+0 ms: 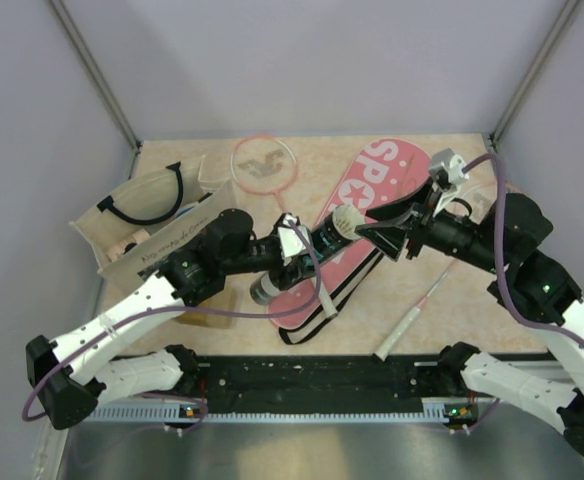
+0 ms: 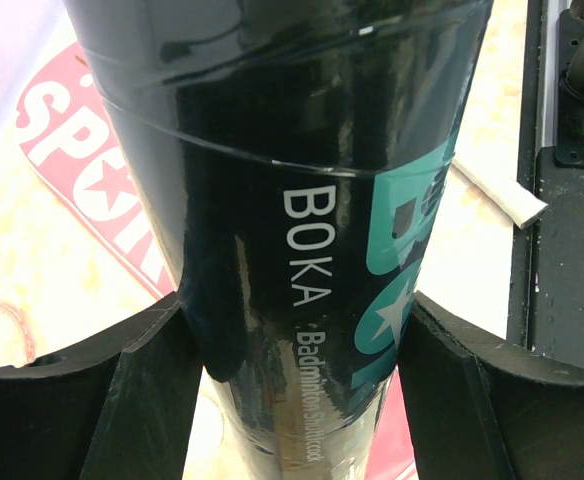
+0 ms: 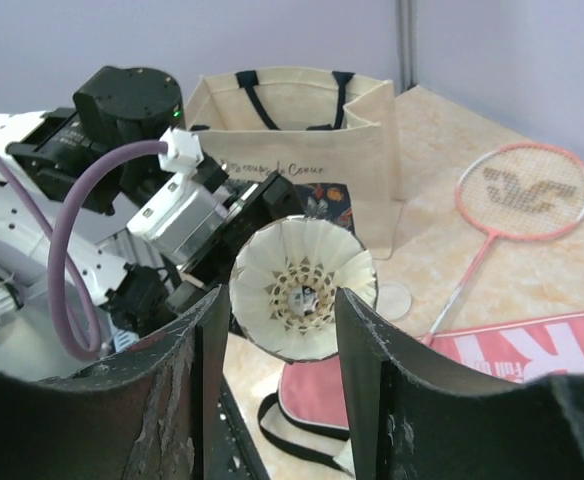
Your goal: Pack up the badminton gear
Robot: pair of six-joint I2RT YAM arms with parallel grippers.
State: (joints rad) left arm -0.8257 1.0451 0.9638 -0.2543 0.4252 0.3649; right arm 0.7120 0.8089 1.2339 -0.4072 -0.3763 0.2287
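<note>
Clamps the black tube (image 2: pixel 272 150) between the pads of the left gripper (image 2: pixel 294 303), squarely across the lettered barrel. Holds the right gripper (image 3: pixel 283 296) part-open at the white shuttlecock's skirt rim, not pinching it; cannot tell whether touching. Holds both aloft over the pink SPORT cover (image 1: pixel 382 170), with the shuttlecock at the tube's upper end. Probably weighs next to nothing and crushes easily at the feathers, so best taken by the cork or with the faintest squeeze. Expect a stiff but slick tube; grip mid-barrel, firmly.
</note>
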